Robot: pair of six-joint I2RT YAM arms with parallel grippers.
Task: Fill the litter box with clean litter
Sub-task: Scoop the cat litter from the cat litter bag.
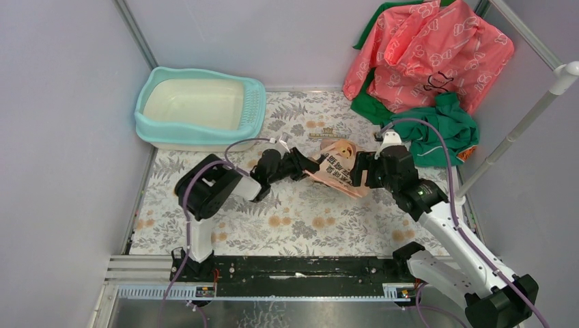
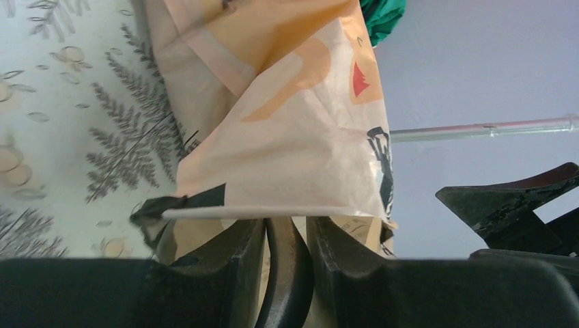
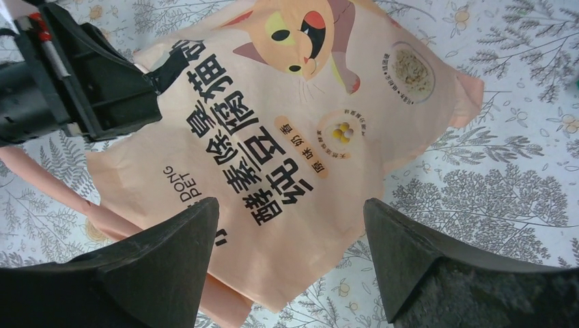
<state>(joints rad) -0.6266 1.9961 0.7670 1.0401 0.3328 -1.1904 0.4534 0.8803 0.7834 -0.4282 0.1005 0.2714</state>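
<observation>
The turquoise litter box [image 1: 254, 109] with its cream inner pan stands at the back left; the pan looks bare. No loose clean litter shows. A pink-orange printed litter bag [image 1: 339, 171] lies mid-mat. My left gripper [image 1: 315, 166] is shut on the bag's left end; in the left wrist view the gripper [image 2: 287, 222] pinches the bag's edge. My right gripper [image 1: 360, 174] hangs open just above the bag's right part. In the right wrist view it [image 3: 290, 205] straddles the bag's [image 3: 273, 137] lower edge, with the left gripper [image 3: 102, 89] at upper left.
A floral mat [image 1: 300, 219] covers the floor. A red-pink printed cloth [image 1: 427, 51] and a green cloth [image 1: 440, 130] lie at the back right. A white pole [image 1: 519, 130] slants along the right side. Grey walls enclose the left and back.
</observation>
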